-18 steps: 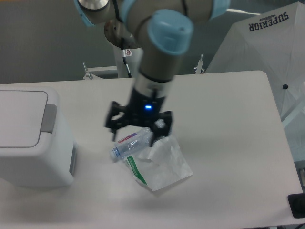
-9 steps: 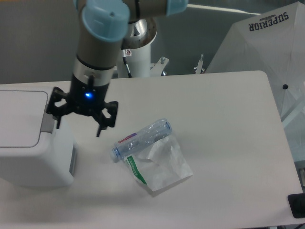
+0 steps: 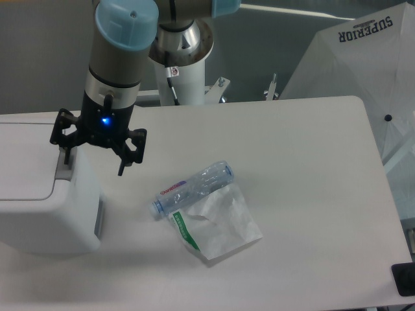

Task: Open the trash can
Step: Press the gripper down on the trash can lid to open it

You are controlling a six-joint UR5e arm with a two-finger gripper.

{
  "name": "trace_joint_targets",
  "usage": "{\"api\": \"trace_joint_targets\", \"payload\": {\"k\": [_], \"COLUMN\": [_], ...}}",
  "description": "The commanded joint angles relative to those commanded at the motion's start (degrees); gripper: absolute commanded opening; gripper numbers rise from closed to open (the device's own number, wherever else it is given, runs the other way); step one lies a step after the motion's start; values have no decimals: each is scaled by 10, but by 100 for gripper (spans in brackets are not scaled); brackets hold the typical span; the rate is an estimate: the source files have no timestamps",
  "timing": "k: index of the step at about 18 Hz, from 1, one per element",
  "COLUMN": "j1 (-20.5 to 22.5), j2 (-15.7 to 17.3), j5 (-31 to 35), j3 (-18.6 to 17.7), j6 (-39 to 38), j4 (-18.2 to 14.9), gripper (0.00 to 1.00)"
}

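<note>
The white boxy trash can (image 3: 39, 207) stands at the table's left edge with its flat lid (image 3: 23, 162) down. Its grey push-bar (image 3: 63, 170) runs along the lid's right side. My gripper (image 3: 94, 162) is open and empty, hovering over the can's right edge. One finger (image 3: 65, 155) hangs just above the push-bar, the other finger (image 3: 122, 167) hangs to the right of the can, over the table. Whether the finger touches the bar I cannot tell.
A clear plastic bottle (image 3: 192, 188) lies on its side mid-table, resting on a thin white bag with a green stripe (image 3: 219, 223). A white umbrella-like cover (image 3: 363, 71) stands beyond the right edge. The arm's base post (image 3: 185, 78) is at the back.
My gripper has moved left from above the bottle to above the trash can's push-bar, staying open. The bottle, bag and can have not moved.
</note>
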Motion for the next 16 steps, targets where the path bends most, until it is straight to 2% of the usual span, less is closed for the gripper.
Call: {"api": "trace_joint_targets", "payload": {"k": [3,16], "j1": [-1,-1], "j2": [-2,-8], "j5": [0,1], "j3": [-1,-1], "j6": [-1,-1], "j4": [9,9], "gripper": [100,100]}}
